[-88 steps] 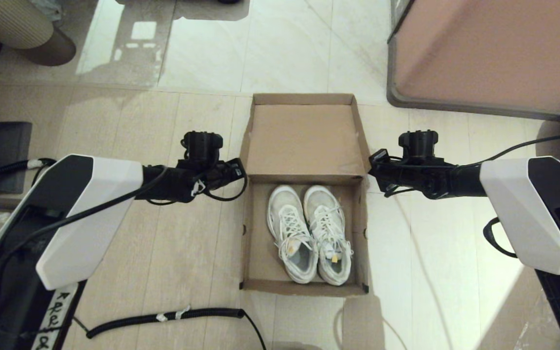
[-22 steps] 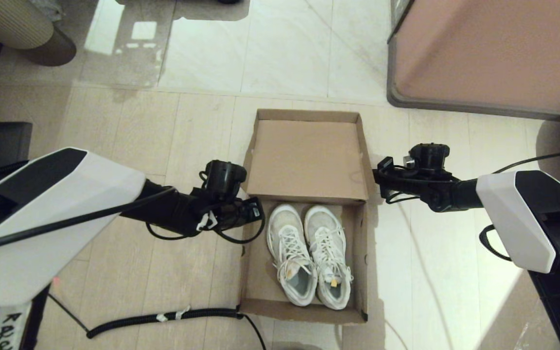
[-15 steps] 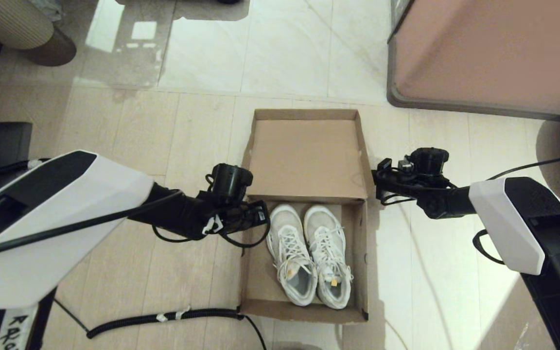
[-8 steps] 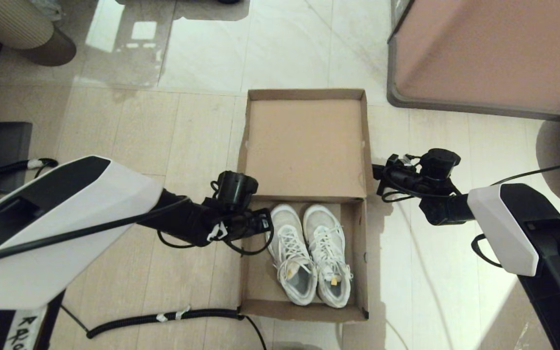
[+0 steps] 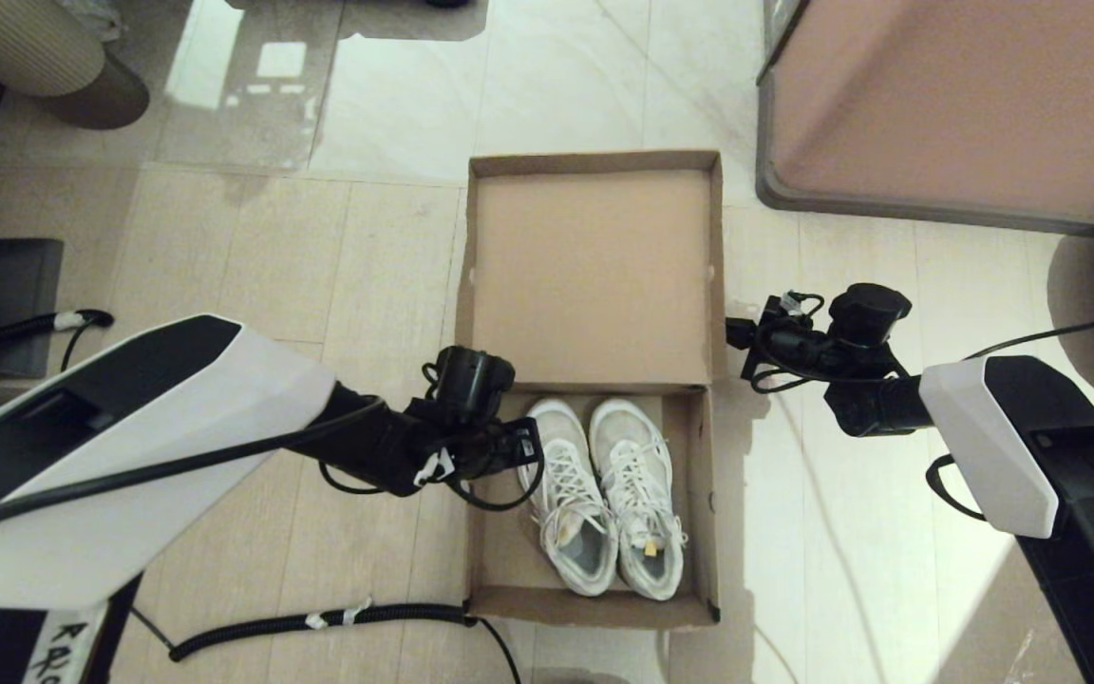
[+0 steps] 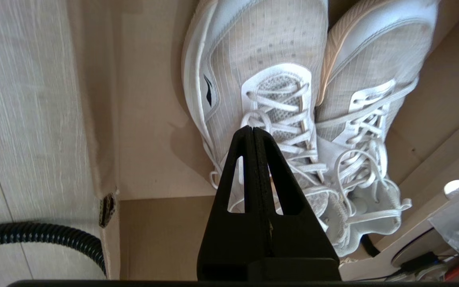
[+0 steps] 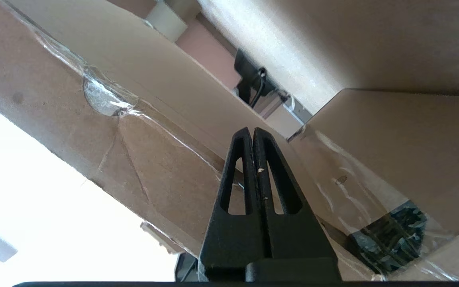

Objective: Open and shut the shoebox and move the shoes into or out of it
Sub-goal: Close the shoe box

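Cardboard shoebox [image 5: 509, 532] lies open on the floor, lid folded back. Two white shoes [image 5: 604, 494] sit side by side inside. Left gripper [image 6: 253, 129], fingers pressed together, hangs over them; right gripper [image 7: 252, 131], likewise closed, sits beside the lid.

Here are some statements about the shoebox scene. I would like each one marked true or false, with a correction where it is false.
1. The lid of the shoebox is open. True.
2. Both shoes lie on the floor beside the box. False: they lie side by side inside the box.
3. The left gripper is shut and hovers over the shoes, holding nothing. True.
4. The right gripper is wide open. False: its fingers are pressed together, close to the taped cardboard at the box's right side.
5. A black corrugated cable lies on the floor near the box's near left corner. True.
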